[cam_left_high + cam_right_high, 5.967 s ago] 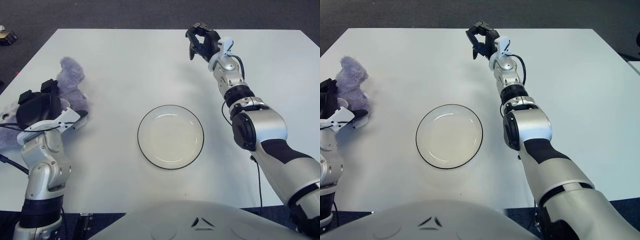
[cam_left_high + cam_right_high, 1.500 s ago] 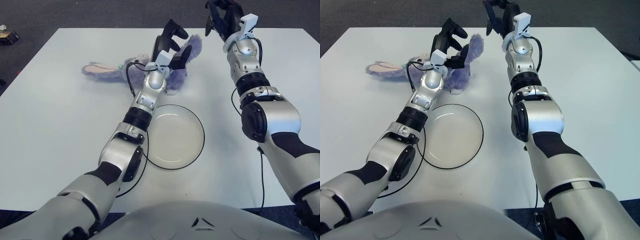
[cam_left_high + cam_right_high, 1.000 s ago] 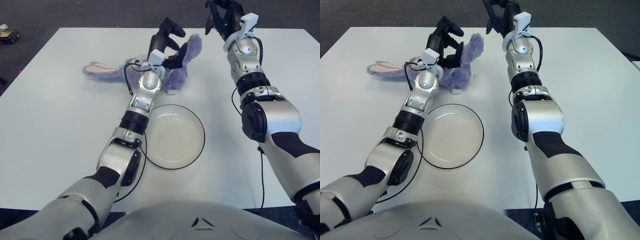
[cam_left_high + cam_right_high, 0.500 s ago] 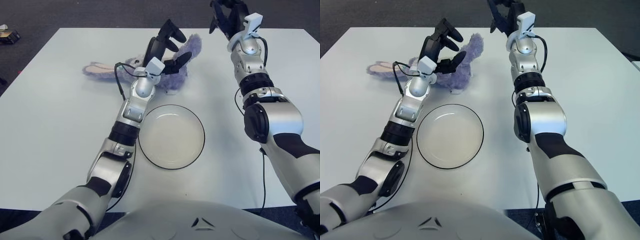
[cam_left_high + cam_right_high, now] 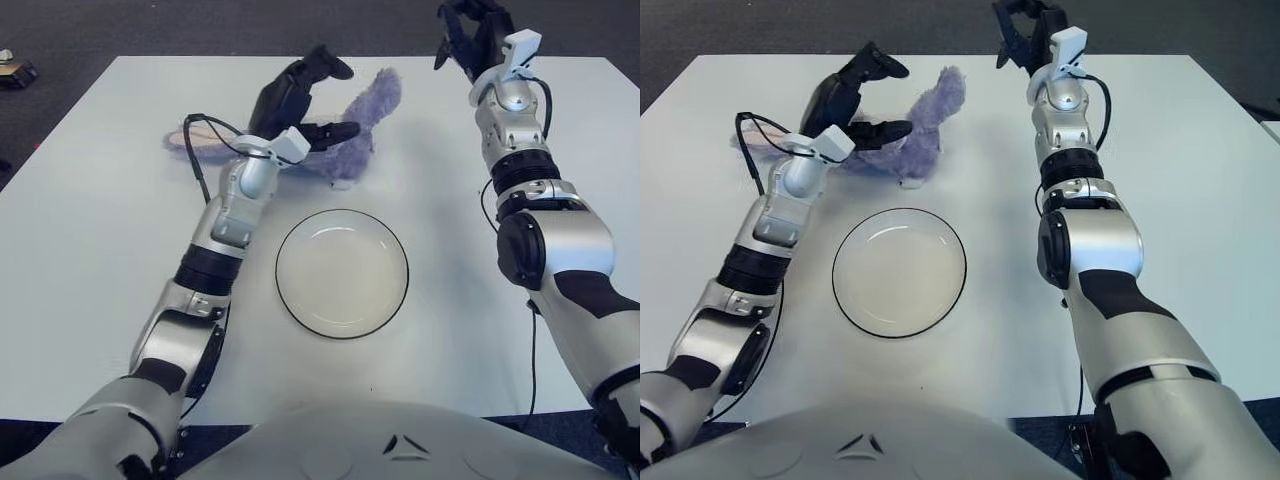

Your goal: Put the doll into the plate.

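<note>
The purple plush rabbit doll (image 5: 345, 140) lies on the white bench (image 5: 100, 250) at about 12 o'clock from the empty black-rimmed plate (image 5: 342, 272), just clear of its rim. The left hand (image 5: 300, 100) shows over the doll's near side with fingers spread, gripping nothing. The right hand (image 5: 478, 35) is at 1 o'clock from the plate, by the bench's far edge, fingers loosely curled around nothing.

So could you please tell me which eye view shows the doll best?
The left eye view: the doll shows its body, raised foot and part of its ear beside the open left hand. In the right eye view that hand and wrist cover more of its ear end.
</note>
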